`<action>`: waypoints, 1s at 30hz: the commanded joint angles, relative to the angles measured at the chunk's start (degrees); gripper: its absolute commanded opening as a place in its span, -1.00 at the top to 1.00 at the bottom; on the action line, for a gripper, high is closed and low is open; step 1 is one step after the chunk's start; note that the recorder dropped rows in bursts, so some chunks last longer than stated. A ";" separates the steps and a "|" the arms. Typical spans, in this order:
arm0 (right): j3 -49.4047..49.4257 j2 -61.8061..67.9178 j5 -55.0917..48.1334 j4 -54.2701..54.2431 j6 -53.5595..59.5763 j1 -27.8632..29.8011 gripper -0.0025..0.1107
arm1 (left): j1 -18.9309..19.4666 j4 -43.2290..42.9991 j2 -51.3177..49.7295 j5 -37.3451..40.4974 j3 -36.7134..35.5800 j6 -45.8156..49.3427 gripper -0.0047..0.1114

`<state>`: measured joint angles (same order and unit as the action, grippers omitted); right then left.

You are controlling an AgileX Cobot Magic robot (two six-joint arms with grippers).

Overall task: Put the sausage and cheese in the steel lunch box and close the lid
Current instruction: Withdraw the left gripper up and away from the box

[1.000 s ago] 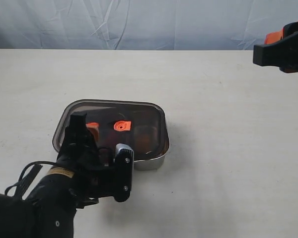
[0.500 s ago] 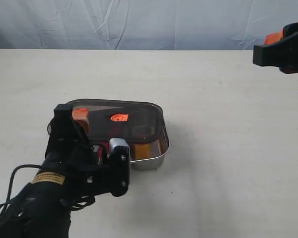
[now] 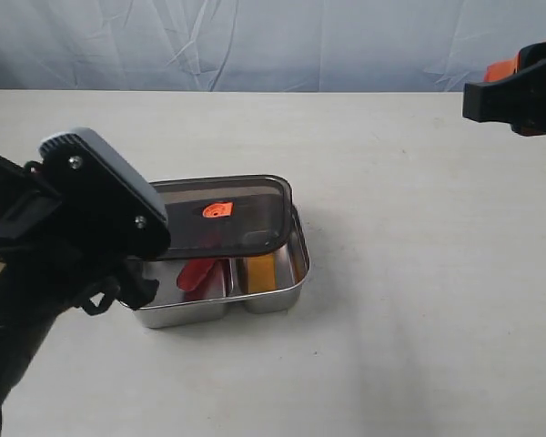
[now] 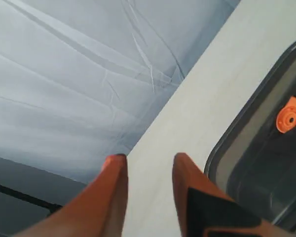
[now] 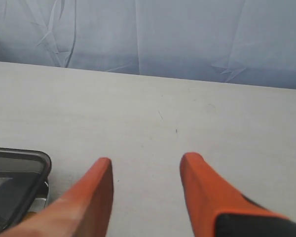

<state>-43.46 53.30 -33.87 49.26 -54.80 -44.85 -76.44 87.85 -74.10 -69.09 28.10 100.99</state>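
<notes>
Steel checked first: found sausage (image 3: pixel 198 273) in the left compartment of the steel lunch box (image 3: pixel 227 315), cheese (image 3: pixel 257 271) in the right. Found lid (image 3: pixel 223 218) lying askew across the far part, unseated. Noted left gripper (image 4: pixel 149 160) and right gripper (image 5: pixel 148 163) jaws spread, empty. Judged loading complete, closing outstanding.

Steel lunch box (image 3: pixel 275 293): shiny silver, plain. Lid (image 3: pixel 255 196): dark smoky translucent, greyish edge. Tab (image 3: pixel 217 210) at lid centre: orange. Sausage (image 3: pixel 198 273): glossy red. Cheese (image 3: pixel 257 271): yellow-orange. Table (image 3: pixel 409 273): pale beige, plain, a few faint specks. Backdrop (image 3: pixel 255 41) across the top: light blue-grey cloth, creased. Left arm (image 3: pixel 45 264) at lower left: black, with a light grey cap (image 3: pixel 109 187). Left gripper (image 4: pixel 149 158): orange, black patch. Right gripper (image 5: pixel 148 159): orange, black patch; at upper right of the exterior view mostly black, some orange.
</notes>
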 commanded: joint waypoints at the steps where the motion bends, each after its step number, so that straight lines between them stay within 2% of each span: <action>1: -0.33 -0.37 0.06 0.20 0.36 0.24 0.17 | 4.58 -1.21 4.11 -0.88 0.76 -4.51 0.69; 2: -0.33 -0.37 0.75 -0.33 0.36 0.24 0.17 | 8.59 -1.09 5.53 -0.88 1.29 -6.66 0.91; 3: -0.33 -0.37 1.13 -0.50 0.36 0.24 0.17 | 11.17 -1.40 6.02 -0.88 1.60 -8.22 0.91; 4: -0.33 -0.37 1.81 -0.79 0.36 0.24 0.20 | 16.44 -1.62 6.59 -0.88 2.27 -11.28 0.91; 5: -0.33 -0.37 2.28 -1.32 0.36 0.24 0.25 | 19.70 -1.62 6.90 2.56 2.93 -12.62 0.91; 6: -0.33 -0.37 3.16 -1.56 0.36 0.24 0.39 | 26.21 -2.19 7.11 11.88 4.38 -14.60 0.91; 7: -0.33 -0.37 3.68 -1.56 0.36 0.24 0.48 | 30.08 -2.50 7.11 18.10 5.22 -15.66 0.91; 8: -0.33 -0.37 4.27 -1.56 0.36 0.24 0.66 | 38.23 -3.64 6.57 30.27 6.88 -16.89 0.91; 11: -0.33 -0.37 4.15 -1.35 0.36 0.24 0.96 | 49.52 -4.64 4.35 44.77 10.28 -16.88 0.91; 13: -0.33 -0.37 3.91 -1.12 0.36 0.24 0.97 | 57.19 -5.09 2.00 53.65 13.28 -16.88 0.91; 17: -0.33 -0.37 3.91 -0.70 0.36 0.24 0.97 | 70.09 -5.09 -4.21 71.52 19.64 -17.02 0.91; 19: -0.33 -0.37 3.91 -0.70 0.36 0.24 0.97 | 75.23 -4.95 -8.47 79.73 22.40 -17.11 0.91; 22: -0.33 -0.37 3.26 -0.58 0.36 0.24 0.97 | 80.21 -4.93 -15.09 89.35 25.30 -19.25 0.91; 26: -0.33 -0.37 0.78 -0.34 0.36 0.24 0.97 | 82.72 -5.79 -22.99 95.99 28.04 -19.66 0.91; 30: -0.33 -0.37 -2.25 -0.09 0.47 0.24 0.97 | 82.61 -8.32 -31.12 101.93 31.43 -19.66 0.91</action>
<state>-43.46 53.30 -34.03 48.28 -54.80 -44.85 6.10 80.94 -100.81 27.61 57.45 81.69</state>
